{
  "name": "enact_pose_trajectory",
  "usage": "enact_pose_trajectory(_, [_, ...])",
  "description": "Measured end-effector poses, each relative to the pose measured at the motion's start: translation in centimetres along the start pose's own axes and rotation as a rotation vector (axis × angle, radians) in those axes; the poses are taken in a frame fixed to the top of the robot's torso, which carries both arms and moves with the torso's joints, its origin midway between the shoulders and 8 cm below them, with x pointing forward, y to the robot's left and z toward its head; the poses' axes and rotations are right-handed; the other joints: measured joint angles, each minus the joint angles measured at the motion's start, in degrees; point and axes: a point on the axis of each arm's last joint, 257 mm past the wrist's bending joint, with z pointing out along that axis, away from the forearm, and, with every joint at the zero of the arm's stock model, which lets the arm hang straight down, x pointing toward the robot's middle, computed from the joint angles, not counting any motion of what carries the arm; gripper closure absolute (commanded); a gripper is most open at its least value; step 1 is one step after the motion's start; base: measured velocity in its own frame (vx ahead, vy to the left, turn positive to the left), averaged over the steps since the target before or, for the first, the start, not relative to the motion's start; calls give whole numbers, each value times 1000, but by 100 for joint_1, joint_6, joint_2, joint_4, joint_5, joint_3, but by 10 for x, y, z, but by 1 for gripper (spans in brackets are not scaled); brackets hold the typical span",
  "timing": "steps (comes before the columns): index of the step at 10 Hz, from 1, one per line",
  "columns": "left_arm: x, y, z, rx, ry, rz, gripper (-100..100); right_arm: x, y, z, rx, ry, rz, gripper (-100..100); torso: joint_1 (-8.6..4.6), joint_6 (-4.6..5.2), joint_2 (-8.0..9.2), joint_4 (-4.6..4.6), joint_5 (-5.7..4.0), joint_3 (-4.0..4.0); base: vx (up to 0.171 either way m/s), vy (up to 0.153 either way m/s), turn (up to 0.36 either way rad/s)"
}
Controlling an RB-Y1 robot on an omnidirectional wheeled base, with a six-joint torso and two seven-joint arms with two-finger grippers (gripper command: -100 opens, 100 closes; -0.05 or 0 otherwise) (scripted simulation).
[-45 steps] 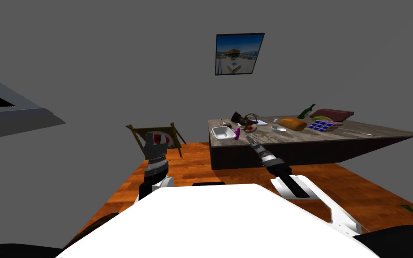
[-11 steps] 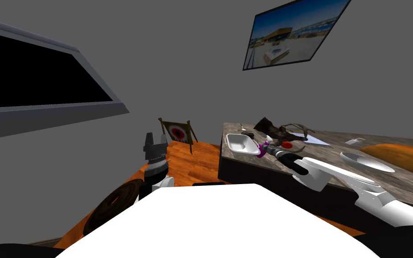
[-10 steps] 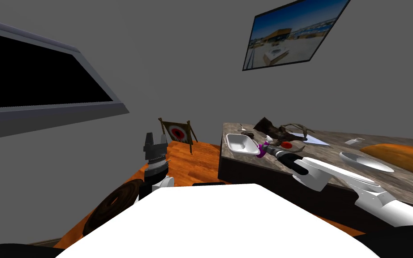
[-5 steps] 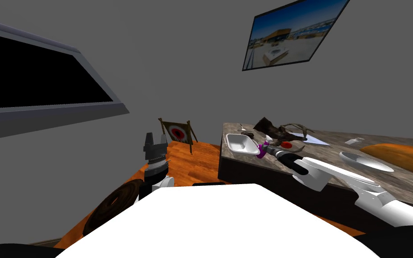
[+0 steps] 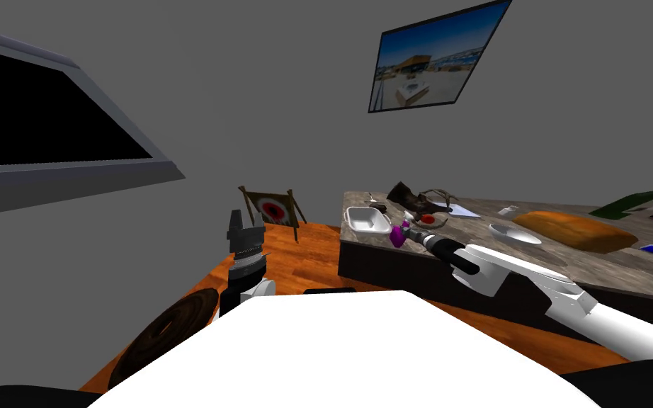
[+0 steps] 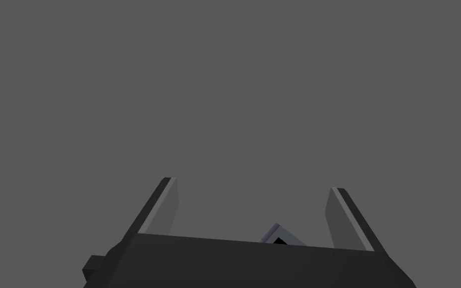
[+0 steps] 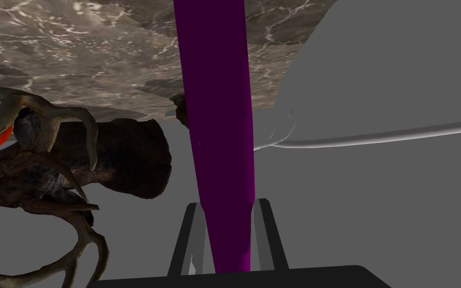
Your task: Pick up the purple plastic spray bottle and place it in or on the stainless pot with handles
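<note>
1. The purple spray bottle (image 7: pixel 217 125) is sitting between the fingers (image 7: pixel 268 230) of the right gripper (image 7: pixel 228 202), and these two blades are pressing its sides, so the jaws are clamped on it.
2. Its long axis is running across the fingers, roughly upright, with the white nozzle up and the body hanging down.
3. In the head view the bottle is hanging over the near corner of the table, just beside the pot (image 5: pixel 350 216), which is drawn white here and not metallic. Whether the bottle is touching the table is not possible to tell.
4. The pot is lying to the robot's left of the bottle. So the coming move is probably asking for a small lift, then a short shift leftward over the rim.
5. A brown antler-like object (image 7: pixel 49 165) is lying close on the other side of the bottle.
6. The left gripper (image 6: pixel 252 184) is standing upright over the floor, well apart from the table, with its jaws apart and holding nothing.
</note>
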Motion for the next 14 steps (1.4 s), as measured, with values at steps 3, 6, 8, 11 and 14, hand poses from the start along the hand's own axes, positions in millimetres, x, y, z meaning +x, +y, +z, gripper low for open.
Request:
enact_pose_trajectory(3, [0,0,0,0,0,0,0,-2,48,-1,-104,13,-18,100,12,-7,-3,0,2,-1,-90,-40,-140])
enact_pose_trajectory(6, [0,0,0,0,0,0,0,-7,84,-6,-192,26,-53,100,32,-16,-6,3,8,-1,-47,25,-60])
enact_pose_trajectory(8, [0,0,0,0,0,0,0,-18,80,-6,-170,14,-73,100,81,-24,-51,-6,21,-27,33,117,26])
enact_pose_trajectory(11, [0,0,0,0,0,0,0,-34,63,-7,-124,-9,-79,100,90,-32,-71,-9,24,-38,63,119,22])
enact_pose_trajectory(14, [0,0,0,0,0,0,0,-47,42,-6,-56,-28,-77,100,172,-117,-128,10,62,-57,54,100,42])
